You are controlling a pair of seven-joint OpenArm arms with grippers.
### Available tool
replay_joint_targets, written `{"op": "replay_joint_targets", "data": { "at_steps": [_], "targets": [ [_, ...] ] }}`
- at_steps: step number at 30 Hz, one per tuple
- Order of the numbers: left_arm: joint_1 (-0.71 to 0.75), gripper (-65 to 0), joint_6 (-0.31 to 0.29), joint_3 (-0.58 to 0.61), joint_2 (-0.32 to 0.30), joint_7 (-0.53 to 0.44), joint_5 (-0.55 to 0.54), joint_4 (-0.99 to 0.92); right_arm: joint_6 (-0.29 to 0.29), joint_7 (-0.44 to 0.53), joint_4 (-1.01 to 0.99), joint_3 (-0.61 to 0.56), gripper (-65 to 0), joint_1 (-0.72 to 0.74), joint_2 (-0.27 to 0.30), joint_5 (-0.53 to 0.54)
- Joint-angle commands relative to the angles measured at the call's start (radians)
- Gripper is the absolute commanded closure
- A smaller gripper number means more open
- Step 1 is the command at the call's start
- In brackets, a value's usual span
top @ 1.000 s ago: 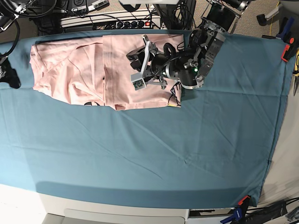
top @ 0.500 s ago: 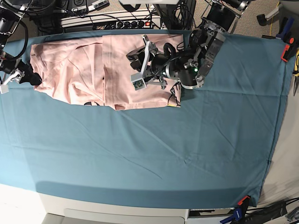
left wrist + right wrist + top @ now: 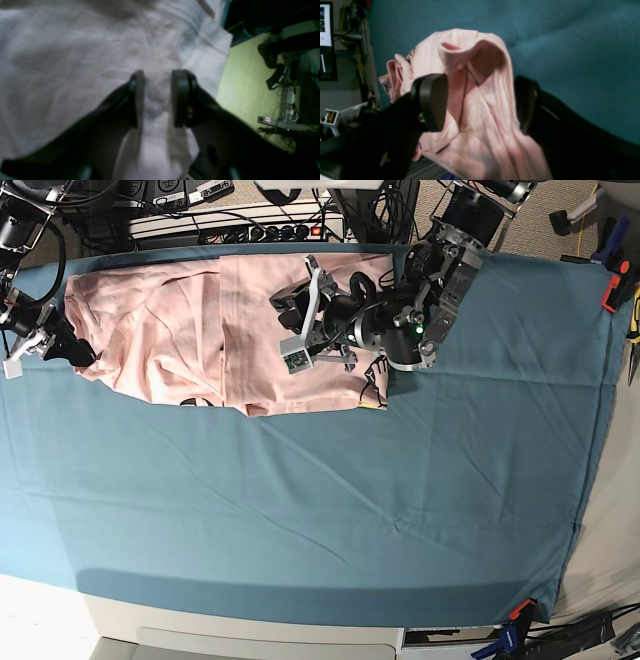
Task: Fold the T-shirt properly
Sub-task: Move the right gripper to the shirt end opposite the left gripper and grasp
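The pale pink T-shirt [image 3: 160,330] lies crumpled and partly folded at the table's far left, with bits of black lettering at its near edge. My left gripper [image 3: 287,305] lies over the shirt's right part. In the left wrist view its jaws [image 3: 158,98] stand close together on a ridge of pink fabric [image 3: 75,62]. My right gripper [image 3: 78,355] is at the shirt's left edge. In the right wrist view it [image 3: 478,103] is open wide, with a bunched fold of the shirt [image 3: 480,75] between its fingers [image 3: 432,102].
The teal table cloth [image 3: 350,500] covers the whole table. Power strips and cables [image 3: 230,220] run along the far edge. Clamps [image 3: 612,285] sit at the right edge, and the floor [image 3: 240,82] drops off past the shirt's far side.
My right arm has come in from the left edge to the shirt's left side. The left arm and the shirt have not moved.
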Motion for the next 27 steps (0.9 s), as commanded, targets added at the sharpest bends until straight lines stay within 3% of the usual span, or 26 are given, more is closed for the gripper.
{"op": "replay_joint_targets", "data": {
  "at_steps": [1, 22, 27],
  "targets": [
    [-0.015, -20.1, -0.006, -0.002, 0.008, -0.025, -0.021, 0.017, -0.005, -0.019, 0.006, 0.000, -41.2, 0.003, 0.024, -0.013],
    [-0.015, -20.1, -0.006, -0.002, 0.008, -0.033, -0.021, 0.017, -0.005, -0.019, 0.006, 0.000, -41.1, -0.003, 0.023, 0.031],
    [-0.016, -20.1, -0.006, -0.002, 0.008, -0.037, -0.021, 0.017, -0.005, -0.019, 0.006, 0.001, -41.1, -0.002, -0.011, 0.032]
  ]
}}
